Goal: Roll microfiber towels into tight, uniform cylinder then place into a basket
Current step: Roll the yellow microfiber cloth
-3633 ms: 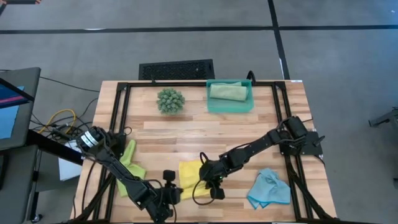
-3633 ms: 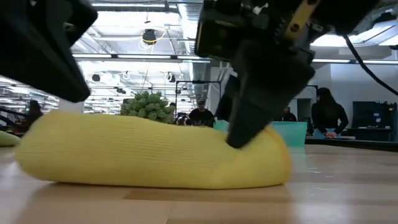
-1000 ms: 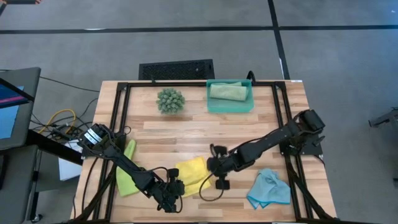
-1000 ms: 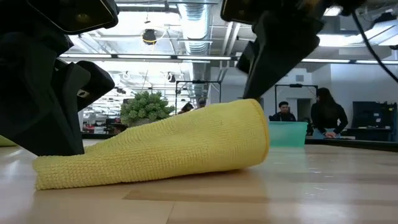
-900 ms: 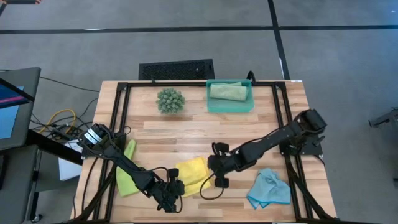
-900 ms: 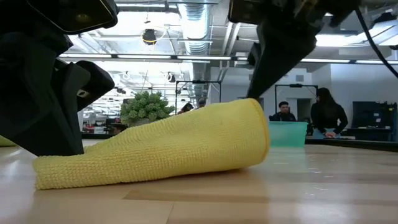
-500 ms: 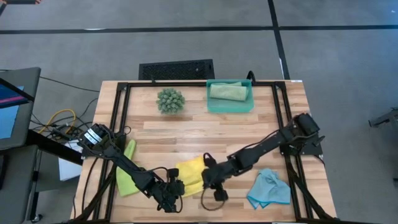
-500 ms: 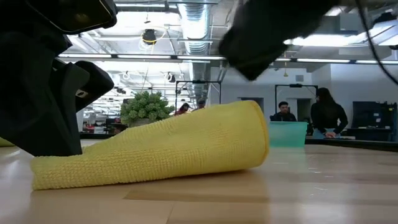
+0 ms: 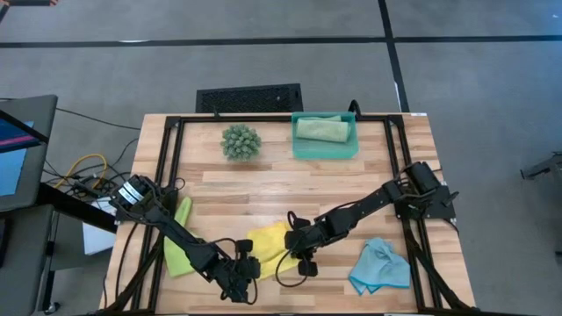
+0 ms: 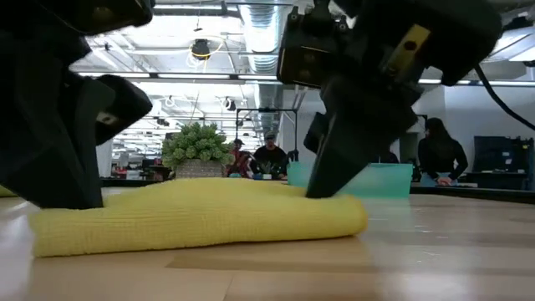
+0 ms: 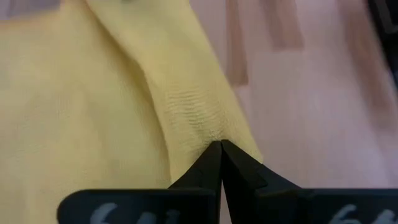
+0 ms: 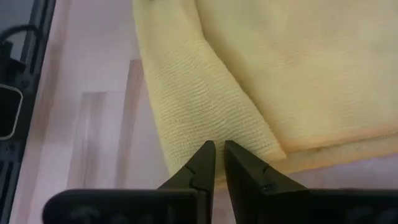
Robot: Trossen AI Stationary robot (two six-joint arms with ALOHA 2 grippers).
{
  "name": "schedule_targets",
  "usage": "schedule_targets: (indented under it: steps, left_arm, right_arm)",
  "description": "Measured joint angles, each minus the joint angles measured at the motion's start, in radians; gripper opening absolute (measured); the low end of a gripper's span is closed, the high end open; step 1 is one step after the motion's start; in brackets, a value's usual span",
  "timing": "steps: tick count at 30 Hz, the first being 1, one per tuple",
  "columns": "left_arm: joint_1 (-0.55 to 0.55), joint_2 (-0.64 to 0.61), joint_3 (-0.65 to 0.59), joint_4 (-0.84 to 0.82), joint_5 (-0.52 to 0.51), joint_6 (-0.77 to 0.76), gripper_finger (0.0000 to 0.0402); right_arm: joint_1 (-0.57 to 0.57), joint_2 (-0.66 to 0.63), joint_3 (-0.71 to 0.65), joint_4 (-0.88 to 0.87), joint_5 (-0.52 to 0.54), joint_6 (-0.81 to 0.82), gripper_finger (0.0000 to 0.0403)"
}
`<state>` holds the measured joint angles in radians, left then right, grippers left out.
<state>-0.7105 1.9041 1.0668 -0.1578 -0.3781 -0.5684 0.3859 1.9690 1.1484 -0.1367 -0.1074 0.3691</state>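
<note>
Four towels (image 9: 271,240), one basket (image 9: 325,149), one plant ball (image 9: 240,141), one grille (image 9: 249,97), two arms (image 9: 184,239).

The yellow towel (image 10: 196,216) lies low and flat along the wood table (image 10: 334,267), the left gripper (image 10: 58,180) planted on its one end and the right gripper (image 10: 330,171) pressing its other end, with the plant ball (image 10: 194,144) and teal basket (image 10: 389,179) beyond.
</note>
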Motion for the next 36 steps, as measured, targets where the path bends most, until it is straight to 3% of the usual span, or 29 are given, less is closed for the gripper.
schedule_targets:
  steps: [9,18,31,36]
  left_arm:
    - [0.033,0.000,0.050,0.040,-0.076,0.009,0.0000]
    - [0.079,0.007,0.041,-0.082,-0.052,-0.123,0.0000]
    - [0.076,0.013,0.041,-0.098,-0.047,-0.134,0.0000]
    - [0.074,0.013,0.041,-0.103,-0.047,-0.134,0.0000]
  right_arm:
    - [0.000,0.000,0.000,-0.013,0.000,-0.001,0.0059]
    - [0.000,0.000,0.000,-0.043,0.000,-0.002,0.0059]
    - [-0.026,-0.044,-0.001,-0.087,0.007,-0.063,0.0059]
    - [-0.003,-0.125,-0.005,-0.109,0.104,-0.105,0.0059]
